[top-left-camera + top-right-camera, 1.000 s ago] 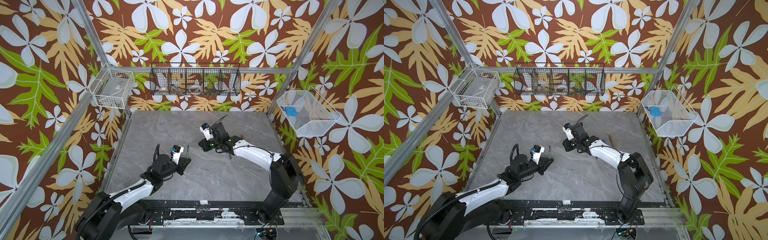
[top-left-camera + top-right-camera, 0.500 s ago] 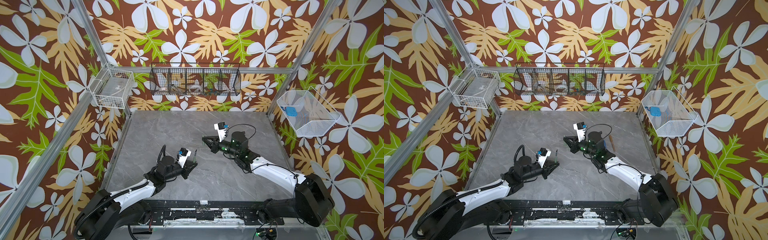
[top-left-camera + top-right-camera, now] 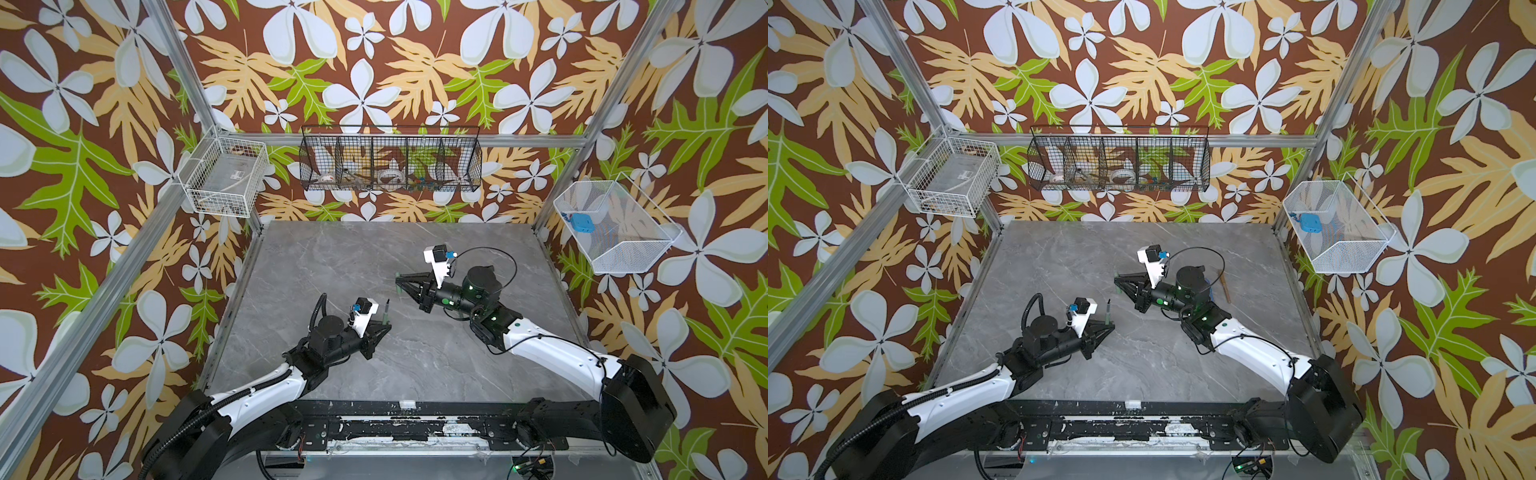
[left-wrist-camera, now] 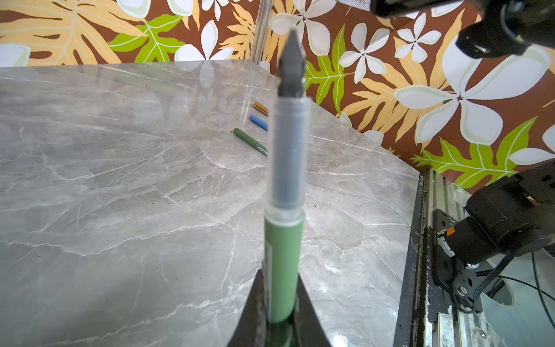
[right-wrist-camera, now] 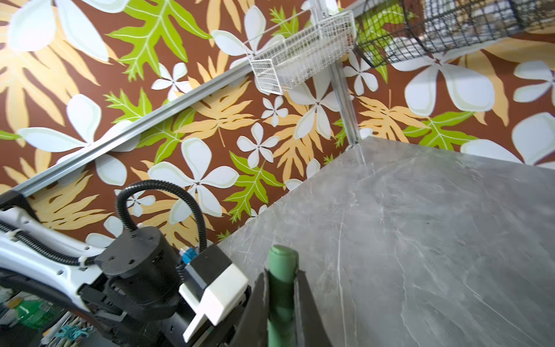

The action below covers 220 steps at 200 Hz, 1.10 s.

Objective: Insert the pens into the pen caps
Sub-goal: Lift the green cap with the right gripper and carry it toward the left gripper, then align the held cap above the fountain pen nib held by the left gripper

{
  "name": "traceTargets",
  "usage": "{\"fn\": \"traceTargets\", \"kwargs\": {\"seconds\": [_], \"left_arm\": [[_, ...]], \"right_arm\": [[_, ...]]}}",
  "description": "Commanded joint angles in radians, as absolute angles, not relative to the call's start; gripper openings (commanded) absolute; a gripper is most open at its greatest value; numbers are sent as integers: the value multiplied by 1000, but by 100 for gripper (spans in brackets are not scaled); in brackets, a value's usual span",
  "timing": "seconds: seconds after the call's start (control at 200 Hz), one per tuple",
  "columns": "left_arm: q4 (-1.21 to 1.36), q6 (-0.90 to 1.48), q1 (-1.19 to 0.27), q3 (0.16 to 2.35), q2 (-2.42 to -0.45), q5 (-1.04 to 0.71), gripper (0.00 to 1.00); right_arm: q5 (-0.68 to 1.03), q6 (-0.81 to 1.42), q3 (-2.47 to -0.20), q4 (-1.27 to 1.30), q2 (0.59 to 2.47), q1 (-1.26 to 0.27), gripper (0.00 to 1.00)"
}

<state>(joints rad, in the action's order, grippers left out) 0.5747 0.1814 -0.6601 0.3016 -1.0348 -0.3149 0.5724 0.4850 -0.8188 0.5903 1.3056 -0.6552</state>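
Much of the work hides in plain sight. In both top views the green pen (image 3: 386,311) in the left claw (image 3: 385,325) is a mere sliver, and the green cap (image 3: 398,283) in the right claw (image 3: 400,281) is a speck whose open end cannot be made out. The left wrist camera crops the pen's lower end between the claw's fingers (image 4: 306,312). Behind the pen it shows three more lying on the grey marble desk (image 3: 332,257) near the right-hand wall: a second green pen (image 4: 250,141), a blue pen (image 4: 258,121) and an orange-brown pen (image 4: 260,107). The held pen covers one end of each, so whether they are capped cannot be told. In a top view only the orange-brown pen (image 3: 1225,286) shows clearly beside the right arm.

Up close, the held pen has a dull green barrel, a clear collar and a dark pointed tip. It stands upright, tip up. The cap (image 5: 282,270) is a stubby green tube with its rounded closed end facing up toward the wrist camera.

The left arm stretches low from the near-left corner, its claw clamped on the pen's barrel. The right arm bends in from the near right and its claw (image 5: 282,288) points left, pinched tight on the cap. Bare desk lies between the two claws.
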Motion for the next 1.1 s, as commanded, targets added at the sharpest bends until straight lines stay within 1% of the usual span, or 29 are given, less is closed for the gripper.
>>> {"fn": "traceTargets", "kwargs": {"seconds": [0.0,0.4,0.676,1.096], "left_arm": [[617,166,-664,284,-1002,-280,0],[611,179,-666,284,-980,-282,0],[613,186,-666,275,-950,-275,0],[624,192,-666,269,-942,-277,0]], "right_arm": [[579,474,-813,652,1288,-676,11],[550,447,-857,655,1325,-743,10],[455,398,-873,636,1357,-769,10],[487,419,-864,681,1372,-775,9]]}}
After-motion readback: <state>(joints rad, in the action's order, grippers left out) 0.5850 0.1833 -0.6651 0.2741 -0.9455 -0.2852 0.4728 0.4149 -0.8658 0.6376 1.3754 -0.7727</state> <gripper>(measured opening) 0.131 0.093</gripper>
